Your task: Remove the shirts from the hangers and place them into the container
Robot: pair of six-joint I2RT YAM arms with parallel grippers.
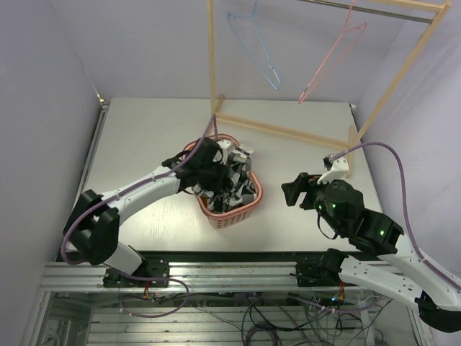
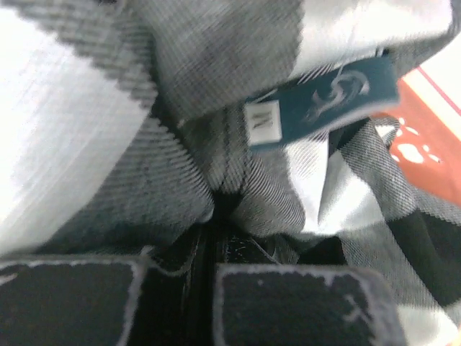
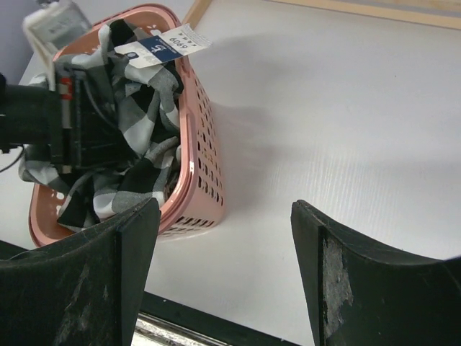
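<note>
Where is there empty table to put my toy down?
Bare table: left of the pink basket, and between the basket and the open right claw, in front of the wooden rack bar. Crowded: inside the basket, stuffed with checked shirt and the left claw.

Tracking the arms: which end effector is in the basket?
The left end effector, shut on the checked shirt in the basket; the right end effector hangs open outside it.

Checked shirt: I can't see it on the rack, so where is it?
Top view: the checked shirt lies bunched inside the pink basket near the middle of the table, with the left gripper shut on its cloth.
</note>
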